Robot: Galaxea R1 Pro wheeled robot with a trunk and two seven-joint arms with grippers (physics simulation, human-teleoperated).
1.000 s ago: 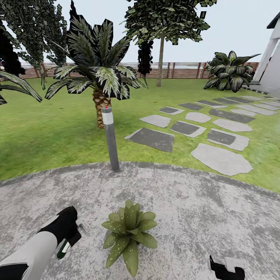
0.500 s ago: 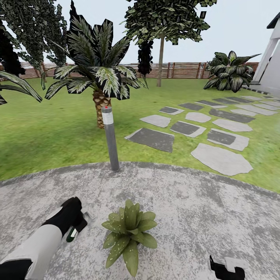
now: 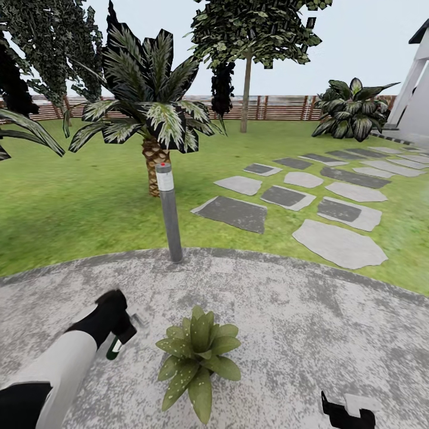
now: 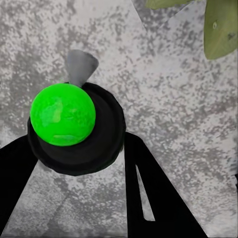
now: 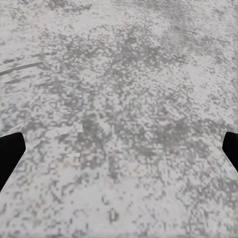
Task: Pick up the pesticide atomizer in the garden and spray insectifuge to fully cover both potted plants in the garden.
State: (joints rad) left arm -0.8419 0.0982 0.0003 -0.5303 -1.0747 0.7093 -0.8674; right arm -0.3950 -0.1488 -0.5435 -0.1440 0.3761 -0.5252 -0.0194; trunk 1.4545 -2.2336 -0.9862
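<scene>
The pesticide atomizer [image 3: 114,348], a slim dark green bottle with a white label, hangs tilted just above the stone patio with my left gripper [image 3: 119,335] shut on it. From the left wrist camera it is a black round body [image 4: 87,144] with a bright green ball and a grey nozzle, held between the dark fingers [image 4: 148,198]. One potted plant [image 3: 197,356], a low rosette of speckled green leaves, sits on the patio just right of the bottle; a leaf [image 4: 221,29] of it edges the left wrist view. My right gripper [image 3: 344,412] is low at the near right, open over bare stone [image 5: 119,124].
A grey bollard lamp [image 3: 170,215] stands at the patio's far edge, with a palm [image 3: 152,119] behind it on the lawn. Stepping stones [image 3: 310,202] lead off to the right toward a white building [image 3: 417,89]. A wooden fence [image 3: 280,107] closes the back.
My left arm has moved forward across the patio with the atomizer in its grip, bringing the bottle up beside the plant's left side. The right gripper and the camera have stayed still.
</scene>
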